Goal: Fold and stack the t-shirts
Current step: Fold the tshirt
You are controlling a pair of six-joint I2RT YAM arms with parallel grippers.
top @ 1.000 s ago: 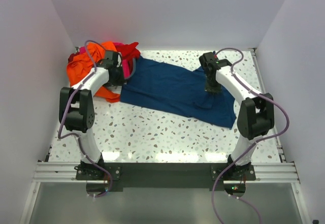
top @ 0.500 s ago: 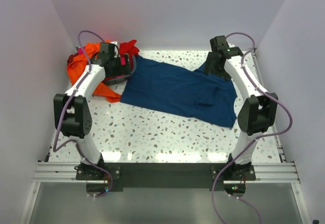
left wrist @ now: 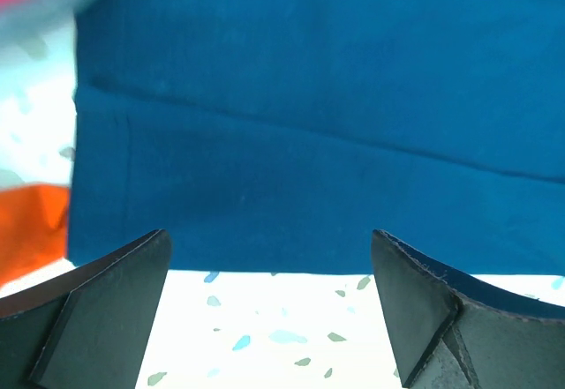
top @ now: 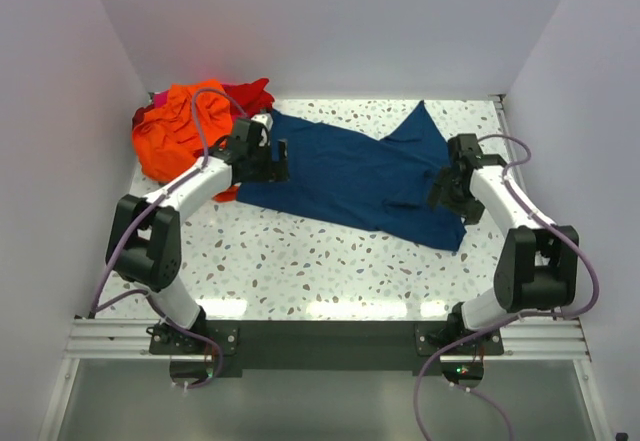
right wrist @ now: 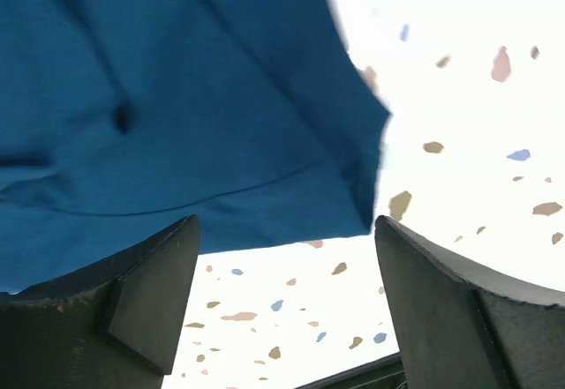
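Large t-shirt [top: 345, 176]: dark blue, plain where visible
Crumpled t-shirt [top: 172, 139]: bright orange
T-shirt behind it [top: 252, 93]: red
Table [top: 300, 261]: white, speckled grey, brown and blue
Arms [top: 197, 185]: white with black joints
Walls [top: 300, 21]: pale lilac-white

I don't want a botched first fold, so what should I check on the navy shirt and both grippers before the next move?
1. The left gripper open and empty: ok, jaws wide at the edge of the navy t-shirt.
2. The right gripper open: ok, nothing between the jaws.
3. Navy t-shirt flat on the table: not ok, a crease shows near its right end.
4. Navy t-shirt free of the orange t-shirt: cannot tell, the left arm covers where they meet.
5. Shirt edge close to both grippers: ok, each wrist view shows it just ahead of the fingers.
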